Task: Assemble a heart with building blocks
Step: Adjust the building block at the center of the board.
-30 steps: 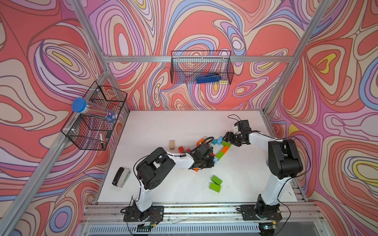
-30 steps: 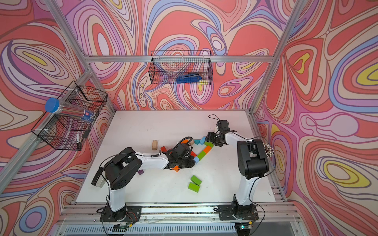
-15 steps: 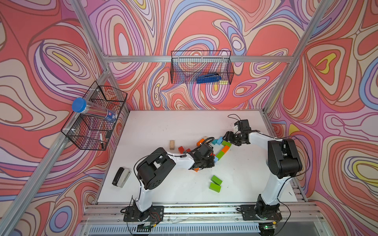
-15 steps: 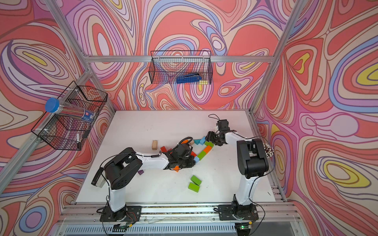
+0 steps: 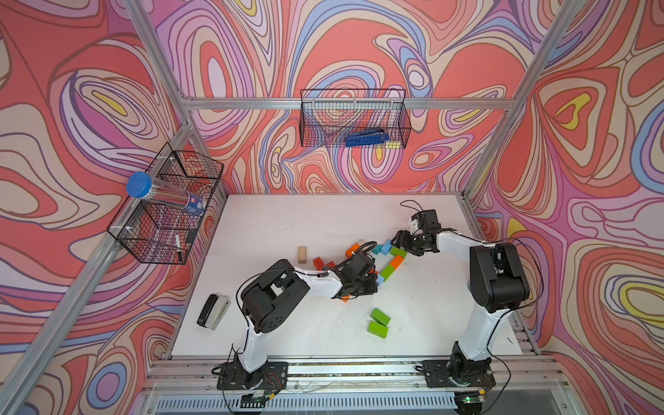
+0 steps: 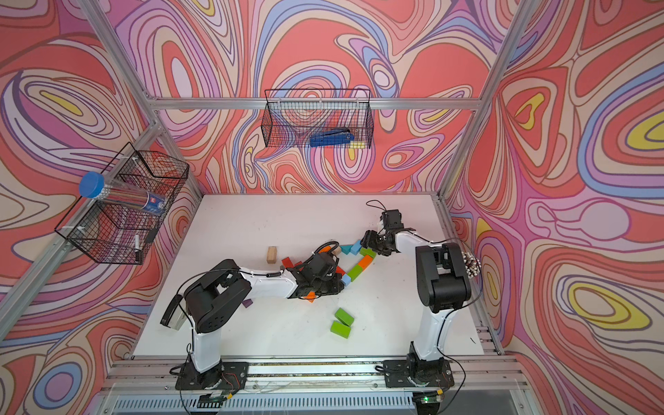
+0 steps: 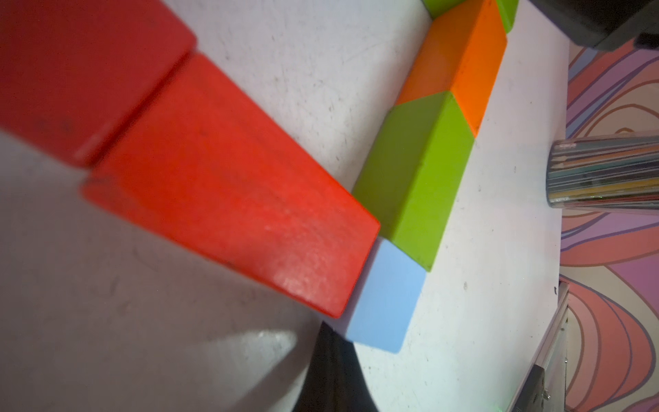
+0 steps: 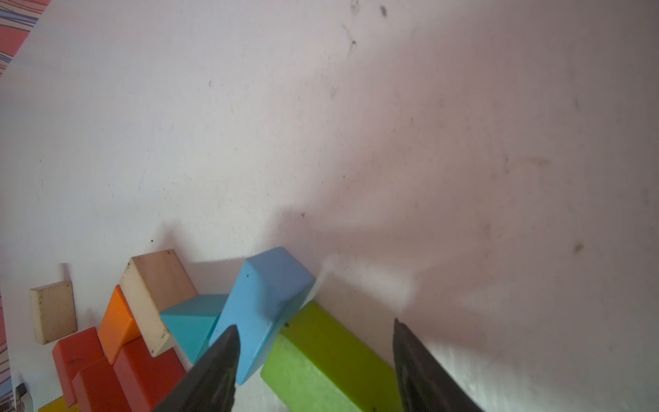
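Right end effector [image 8: 314,324]: jaws partly open, astride the green brick [image 8: 321,356]; contact undeterminable. Left end effector [image 5: 367,284]: jaws fully closed, gripping nothing, at the row's [image 5: 390,269] opposite end from the green brick; tips mostly hidden. Remaining blocks [image 5: 318,262] lie spread out on the white counter [image 5: 287,222]; walls [image 5: 359,43] swirl-patterned.

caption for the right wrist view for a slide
Open right gripper straddling a green wooden brick beside a light blue wooden brick.
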Motion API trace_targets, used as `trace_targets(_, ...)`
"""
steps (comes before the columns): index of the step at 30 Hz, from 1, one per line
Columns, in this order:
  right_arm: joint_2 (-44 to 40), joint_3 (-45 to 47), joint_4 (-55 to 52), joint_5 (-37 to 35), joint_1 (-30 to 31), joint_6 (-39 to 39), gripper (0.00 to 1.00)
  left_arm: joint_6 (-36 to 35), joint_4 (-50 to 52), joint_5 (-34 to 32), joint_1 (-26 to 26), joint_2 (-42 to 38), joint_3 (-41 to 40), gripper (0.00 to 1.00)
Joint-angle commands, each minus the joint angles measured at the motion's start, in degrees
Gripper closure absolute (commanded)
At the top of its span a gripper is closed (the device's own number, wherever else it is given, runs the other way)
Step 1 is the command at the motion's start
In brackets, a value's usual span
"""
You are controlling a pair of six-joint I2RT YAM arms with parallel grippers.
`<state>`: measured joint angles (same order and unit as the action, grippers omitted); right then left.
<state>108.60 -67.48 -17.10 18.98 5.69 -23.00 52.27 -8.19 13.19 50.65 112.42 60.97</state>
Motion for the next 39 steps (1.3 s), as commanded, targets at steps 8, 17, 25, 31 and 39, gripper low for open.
trace_targets(8, 1.00, -1.53, 0.84, 0.35, -0.27, 0.44, 0.32, 0.82, 1.42, -1.62, 0.38, 2.19, -0.15, 1.00)
trace_targets(17, -0.16, -1.23, -0.97, -2.16, -0.25, 2.89, 0.32, 0.82, 1.57, -1.93, 0.43, 1.56, -0.63, 1.00)
trace_targets(25, -3.07, 1.52, -1.40, -4.03, -0.25, 4.05, 0.30, 0.90, 1.85, -2.25, 0.41, 0.72, -1.12, 1.00)
trace_targets(31, -4.12, 3.30, -1.84, -4.38, -0.27, 5.41, 0.26, 0.90, 1.72, -2.24, 0.43, 0.75, -1.29, 1.00)
trace_targets(39, -4.74, 4.80, -1.88, -4.43, -0.20, 5.78, 0.23, 0.99, 1.76, -2.37, 0.44, 0.26, -1.47, 1.00)
